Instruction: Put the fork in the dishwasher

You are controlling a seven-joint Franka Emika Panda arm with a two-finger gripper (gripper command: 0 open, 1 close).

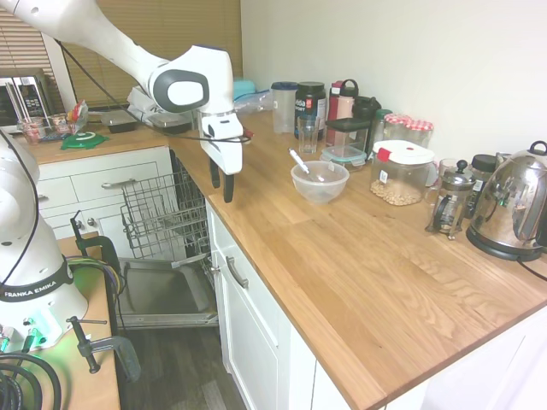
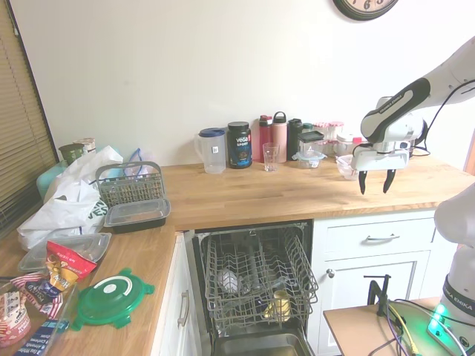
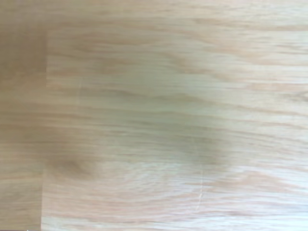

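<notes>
The pale fork leans inside a clear bowl on the wooden counter, handle up and to the left. My gripper hangs open above the counter edge, left of the bowl, with nothing between its fingers. From the other side the gripper is just in front of the bowl, which it partly hides. The dishwasher stands open below the counter, its wire rack pulled out over the dropped door. Blurred wood grain fills the wrist view.
Behind the bowl stand a glass, a dark jar, bottles and a lidded food tub. A French press and kettle are further right. A cutlery basket and green lid lie on the far counter.
</notes>
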